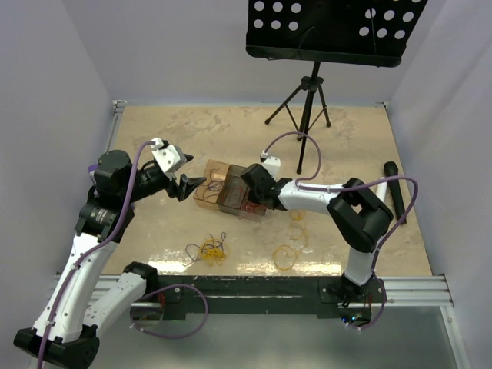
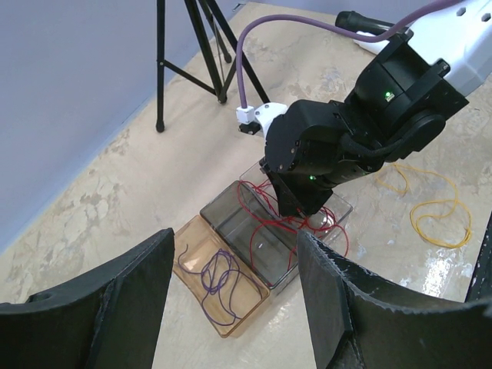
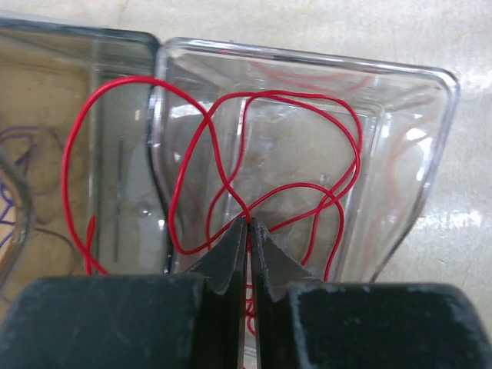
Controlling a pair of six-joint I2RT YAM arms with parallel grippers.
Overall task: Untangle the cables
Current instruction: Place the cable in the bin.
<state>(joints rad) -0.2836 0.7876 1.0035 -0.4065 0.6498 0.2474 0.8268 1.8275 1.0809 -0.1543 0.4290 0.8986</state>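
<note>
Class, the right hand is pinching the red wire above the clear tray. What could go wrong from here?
1. The red wire crosses itself, and one loop reaches over into the grey tray. Pulling may tighten the tangle or snag on the wall.
2. The right hand holds it only at the very tips, so it might slip.
3. A snag could drag the clear tray.

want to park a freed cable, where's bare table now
Bare: far left corner of the table, behind the trays and left of the tripod; the strip between tripod and microphone. Crowded: the near edge, with the cable tangle and yellow loops, and the middle, where the right gripper pinches the red cable over the trays.
</note>
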